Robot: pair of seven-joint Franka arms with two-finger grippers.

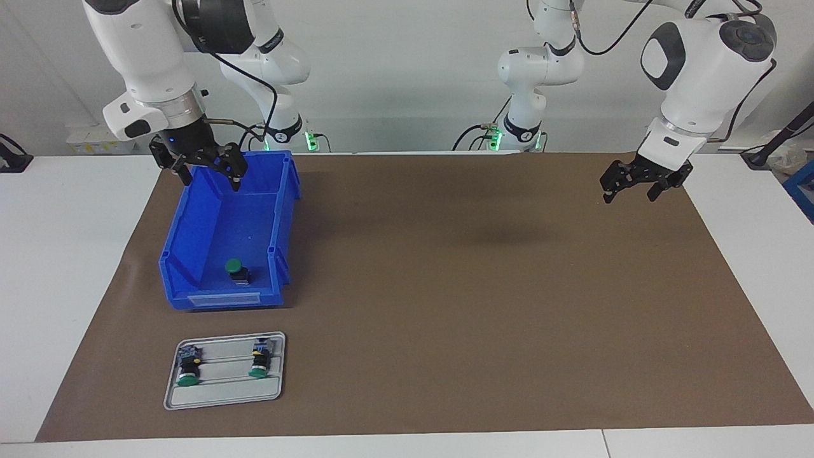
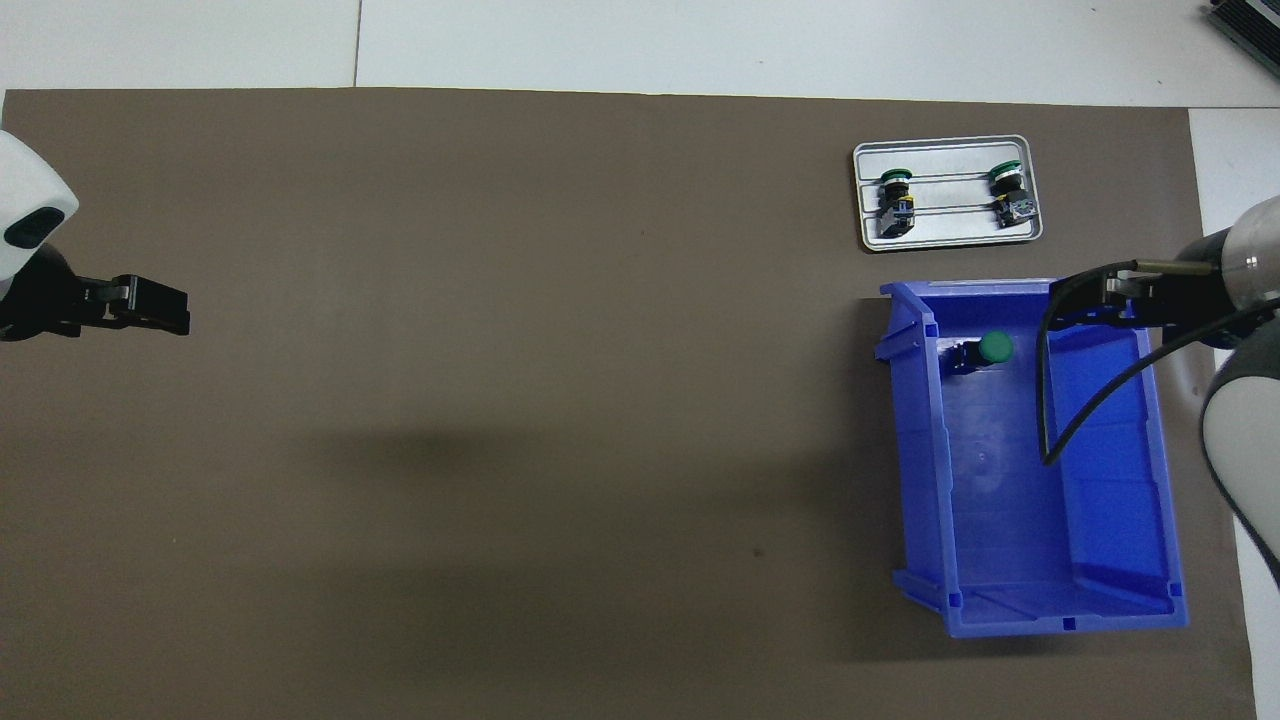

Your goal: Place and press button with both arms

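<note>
The brown-matted bench (image 1: 445,286) carries a blue bin (image 1: 191,254) at my right arm's end, with a grey tray (image 1: 226,397) farther out holding two buttons. The third button (image 1: 236,270) stands cap up in the bin's outer end. My right jaws (image 1: 206,166) hang released and empty above the bin's outer end, the button at about six o'clock from them in the facing view. My left jaws (image 1: 642,181), also released and empty, wait well apart over bare mat, so I judge the right arm should take it.
</note>
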